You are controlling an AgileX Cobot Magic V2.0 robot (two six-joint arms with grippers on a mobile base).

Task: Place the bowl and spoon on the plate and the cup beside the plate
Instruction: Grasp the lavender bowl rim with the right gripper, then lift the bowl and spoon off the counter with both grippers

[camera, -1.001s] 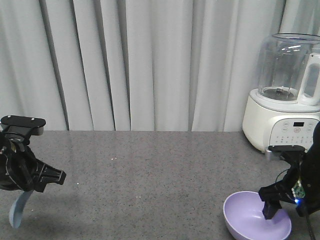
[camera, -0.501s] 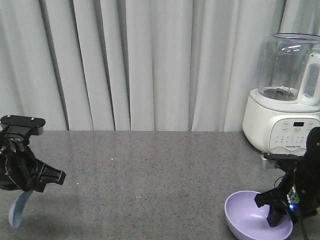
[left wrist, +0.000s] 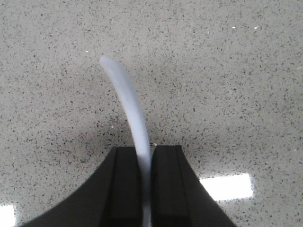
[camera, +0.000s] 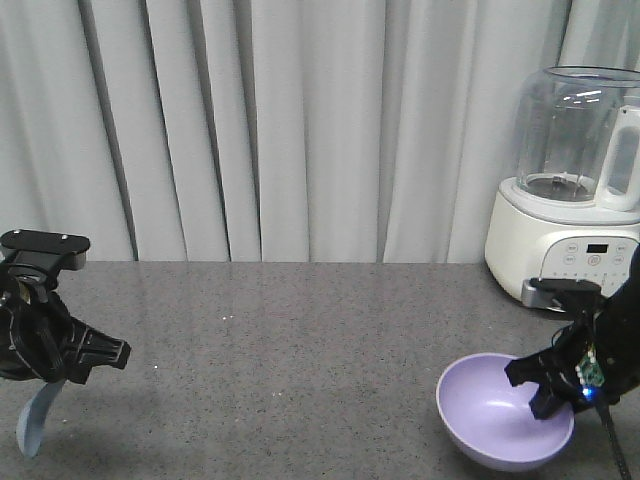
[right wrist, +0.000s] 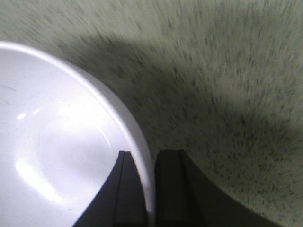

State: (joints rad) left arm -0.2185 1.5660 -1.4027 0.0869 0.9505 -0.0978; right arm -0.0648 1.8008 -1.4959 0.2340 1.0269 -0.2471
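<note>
The lavender bowl (camera: pixel 495 415) hangs tilted at the front right of the grey counter, its right rim pinched by my right gripper (camera: pixel 548 400). In the right wrist view the bowl (right wrist: pixel 57 156) fills the left half, and the right gripper (right wrist: pixel 147 163) is shut with one finger inside and one outside the rim. My left gripper (camera: pixel 62 372) at the far left is shut on the pale blue spoon (camera: pixel 33 418), which hangs below it above the counter. In the left wrist view the spoon (left wrist: pixel 127 101) curves away from the left gripper (left wrist: pixel 146 158). The plate and the cup are out of view.
A white blender base with a clear jug (camera: pixel 572 190) stands at the back right, close behind the right arm. Grey curtains hang behind the speckled grey counter (camera: pixel 300 350).
My right gripper has lifted the bowl and carried it slightly left, and the bowl now tilts more toward the camera. The left arm with the spoon has barely moved.
</note>
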